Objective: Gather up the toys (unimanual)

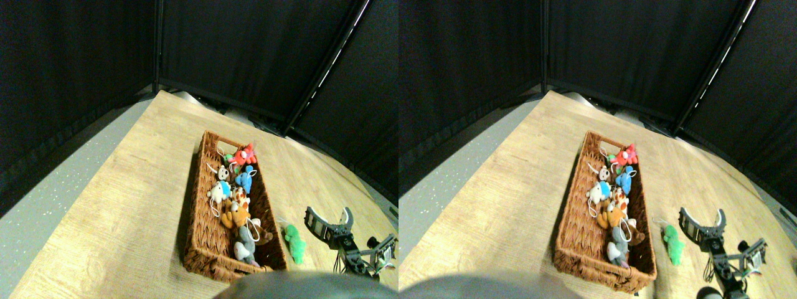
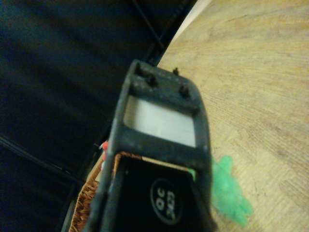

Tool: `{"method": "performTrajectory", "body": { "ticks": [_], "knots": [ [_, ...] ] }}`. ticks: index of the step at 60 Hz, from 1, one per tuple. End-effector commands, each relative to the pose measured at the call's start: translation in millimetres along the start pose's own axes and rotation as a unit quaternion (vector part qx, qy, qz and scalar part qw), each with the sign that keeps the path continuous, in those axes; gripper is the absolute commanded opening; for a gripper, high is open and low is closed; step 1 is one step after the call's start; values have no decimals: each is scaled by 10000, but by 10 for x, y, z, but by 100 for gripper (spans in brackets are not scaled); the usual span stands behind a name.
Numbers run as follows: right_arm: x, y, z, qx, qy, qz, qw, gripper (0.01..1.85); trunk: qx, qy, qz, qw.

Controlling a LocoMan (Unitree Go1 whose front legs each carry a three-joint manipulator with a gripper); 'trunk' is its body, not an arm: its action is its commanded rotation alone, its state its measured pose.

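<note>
Last pickup pending: green toy (image 1: 294, 243) lies on table (image 1: 124, 205), outside basket (image 1: 198, 205). Gripper (image 1: 329, 218), jaws spread, empty, at toy's 3 o'clock. Next: descend over toy, pinch.

Green plush toy (image 2: 231, 191) on wooden table (image 2: 260, 72) beside dark fingers (image 2: 161, 121), wicker basket (image 2: 87, 203) behind

Wrist view: blurred green toy (image 2: 229, 191) and basket (image 2: 87, 205) partly hidden behind end effector frame.
</note>
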Motion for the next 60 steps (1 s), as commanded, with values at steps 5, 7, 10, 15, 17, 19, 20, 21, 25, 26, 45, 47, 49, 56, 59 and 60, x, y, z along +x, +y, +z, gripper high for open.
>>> {"method": "performTrajectory", "body": {
  "ticks": [5, 7, 10, 15, 17, 19, 20, 21, 25, 26, 45, 47, 49, 56, 59, 60],
  "knots": [
    [-37, -158, 3, 404, 139, -142, 9990, 74, -43, 86, -33, 9999],
    [-50, -205, -3, 512, 218, -262, 9981, 76, -49, 94, -33, 9999],
    [-55, -250, -12, 727, 249, -397, 9963, 76, -49, 94, -33, 9999],
    [-60, -323, -28, 558, 336, -494, 9967, 80, -61, 101, -27, 9999],
    [-56, -354, -35, 506, 367, -556, 9965, 83, -73, 107, -34, 9999],
    [-51, -369, -38, 526, 408, -612, 9959, 85, -73, 107, -34, 9999],
    [-51, -369, -38, 526, 408, -612, 9959, 85, -73, 107, -34, 9999],
    [-51, -369, -38, 526, 408, -612, 9959, 85, -73, 107, -34, 9999],
    [-31, -435, -72, 600, 525, -826, 9934, 82, -103, 96, -28, 9999],
    [-31, -435, -72, 600, 525, -826, 9934, 82, -106, 96, -22, 9999],
    [0, -624, -250, 764, 785, -1077, 9881, 85, -166, 54, 54, 9998],
    [12, -638, -268, 779, 802, -1096, 9877, 86, -191, 46, 72, 9998],
    [23, -646, -274, 772, 806, -1104, 9876, 87, -189, 48, 76, 9998],
    [93, -701, -308, 823, 719, -1216, 9865, 89, -203, 62, 95, 9997],
    [122, -737, -327, 897, 683, -1261, 9856, 88, -206, 74, 102, 9997],
    [133, -757, -332, 873, 686, -1245, 9860, 86, -200, 83, 105, 9997]
  ]
}}
